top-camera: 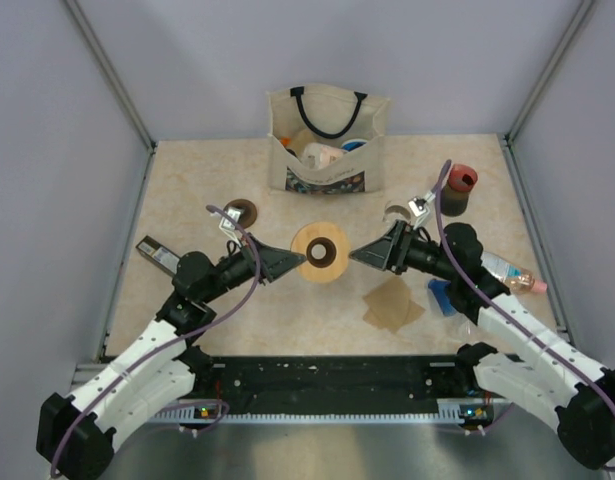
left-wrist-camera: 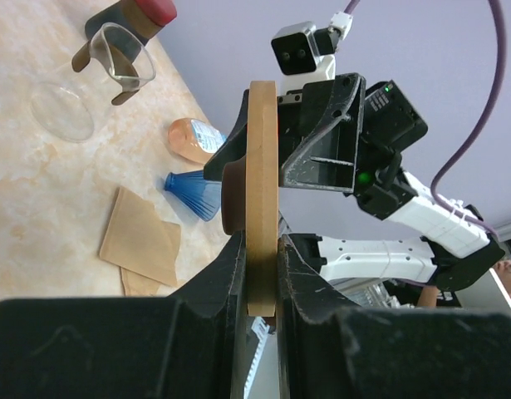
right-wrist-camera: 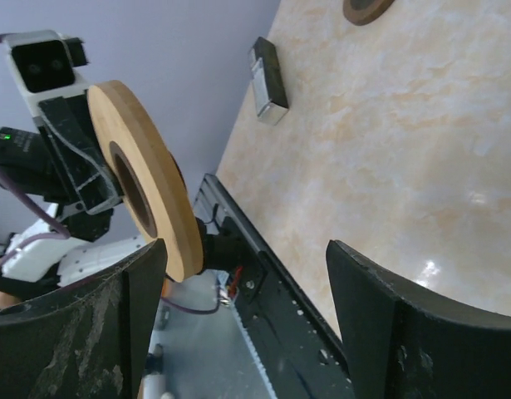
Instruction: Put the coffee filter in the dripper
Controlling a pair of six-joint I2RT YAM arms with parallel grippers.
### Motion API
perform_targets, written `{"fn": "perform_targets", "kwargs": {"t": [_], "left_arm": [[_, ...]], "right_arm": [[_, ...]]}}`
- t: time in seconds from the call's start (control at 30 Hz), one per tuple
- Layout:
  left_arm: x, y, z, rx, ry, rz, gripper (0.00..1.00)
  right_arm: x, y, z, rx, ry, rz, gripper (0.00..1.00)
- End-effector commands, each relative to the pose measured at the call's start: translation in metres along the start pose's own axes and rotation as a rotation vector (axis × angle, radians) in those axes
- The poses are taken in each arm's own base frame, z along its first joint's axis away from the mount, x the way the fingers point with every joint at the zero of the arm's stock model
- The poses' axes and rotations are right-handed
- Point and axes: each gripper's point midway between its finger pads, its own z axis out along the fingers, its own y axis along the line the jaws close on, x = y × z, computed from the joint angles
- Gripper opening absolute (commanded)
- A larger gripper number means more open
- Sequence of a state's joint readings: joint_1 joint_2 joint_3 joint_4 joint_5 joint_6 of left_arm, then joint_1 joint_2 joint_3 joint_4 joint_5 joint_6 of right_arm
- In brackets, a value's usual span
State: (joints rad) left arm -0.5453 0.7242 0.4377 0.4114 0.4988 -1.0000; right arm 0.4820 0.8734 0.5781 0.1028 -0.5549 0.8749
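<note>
Plainly, the left end effector [left-wrist-camera: 262, 249] clamps one tan ring [left-wrist-camera: 261, 166] in mid-air and the right end effector [right-wrist-camera: 247, 262] gapes around it, so a mistimed handover could drop it, while one blue dripper [left-wrist-camera: 193, 193] and seemingly two overlapping coffee filters [left-wrist-camera: 139, 237] lie side by side on the worktop [left-wrist-camera: 39, 191].

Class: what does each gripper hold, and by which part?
The left gripper pinches the tan ring by its outer edge; the right gripper is open, holding nothing.
</note>
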Motion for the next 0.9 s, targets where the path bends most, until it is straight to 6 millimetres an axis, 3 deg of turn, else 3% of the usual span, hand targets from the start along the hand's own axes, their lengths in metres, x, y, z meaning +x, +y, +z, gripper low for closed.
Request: {"fn": "perform_targets", "kwargs": {"t": [0.0, 0.23, 0.4, 0.5, 0.73, 0.77, 0.8, 0.83, 0.87], "left_arm": [[-0.015, -0.020, 0.000, 0.069, -0.076, -0.016, 0.00], [-0.015, -0.021, 0.004, 0.083, -0.074, -0.039, 0.00], [-0.013, -0.029, 0.008, 0.123, -0.053, -0.057, 0.00], [-0.013, -0.028, 0.009, 0.122, -0.056, -0.052, 0.00], [-0.012, -0.019, 0.014, 0.065, -0.045, -0.052, 0.00], [-0.013, -0.019, 0.014, 0.055, -0.043, -0.043, 0.03], [-0.013, -0.017, 0.014, 0.041, -0.039, -0.038, 0.23], [-0.014, -0.015, 0.014, 0.021, -0.043, -0.029, 0.49], [-0.018, -0.014, 0.012, -0.002, -0.056, -0.017, 0.91]], "right_arm": [[-0.022, 0.057, -0.004, -0.269, -0.084, 0.032, 0.76], [-0.023, 0.057, -0.004, -0.299, -0.109, 0.070, 0.74], [-0.018, 0.056, 0.006, -0.311, -0.078, 0.077, 0.72], [-0.013, 0.063, 0.013, -0.354, -0.061, 0.076, 0.59], [-0.014, 0.085, 0.014, -0.483, -0.055, 0.094, 0.00], [-0.014, 0.085, 0.014, -0.483, -0.054, 0.097, 0.00], [-0.017, 0.085, 0.015, -0.476, -0.062, 0.100, 0.00], [-0.018, 0.084, 0.016, -0.464, -0.067, 0.096, 0.00], [-0.021, 0.083, 0.017, -0.448, -0.074, 0.090, 0.00]]}}
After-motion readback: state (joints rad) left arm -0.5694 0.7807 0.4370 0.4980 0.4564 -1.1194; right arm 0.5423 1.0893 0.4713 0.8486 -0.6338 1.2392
